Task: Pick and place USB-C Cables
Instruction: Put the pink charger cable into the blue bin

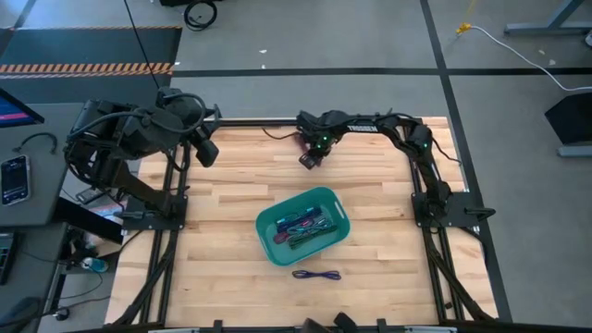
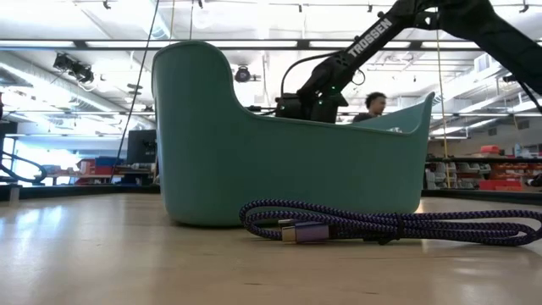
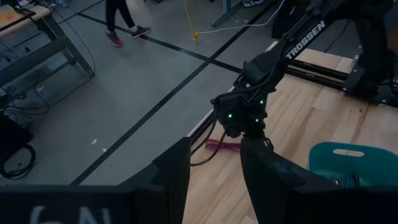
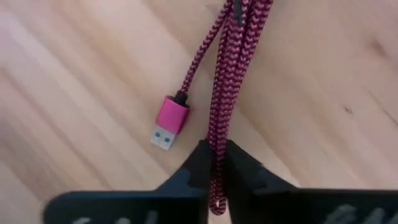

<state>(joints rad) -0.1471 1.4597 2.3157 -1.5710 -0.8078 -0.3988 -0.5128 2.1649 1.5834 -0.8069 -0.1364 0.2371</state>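
A teal bin point(image 1: 301, 225) stands mid-table and holds several bundled cables point(image 1: 303, 228). It fills the low view as the teal bin point(image 2: 288, 161). A purple braided cable point(image 1: 317, 275) lies on the wood on the bin's near side, seen close as the purple cable point(image 2: 381, 227). My right gripper point(image 1: 310, 159) is at the far middle of the table, shut on a maroon-pink braided cable point(image 4: 233, 56). The same pink cable point(image 3: 222, 146) shows beneath it by the table's far edge. My left gripper point(image 3: 214, 180) waits open at the far left point(image 1: 205, 148). My right gripper pinches several strands of the pink cable's bundle point(image 4: 216, 163) between its two fingers, coming from above and pointing down, with the strands running along the fingers. The pink USB plug point(image 4: 169, 121) lies free beside the bundle. Whether the rest lies on the wood or hangs just above it, I cannot tell.
Bare wood lies left and right of the bin and toward the near edge. A black metal frame point(image 1: 421, 199) borders the table. A desk with a phone point(image 1: 16, 178) stands off the left side. A person point(image 2: 373, 103) shows beyond the table, and a person's legs point(image 3: 121, 22) on the floor.
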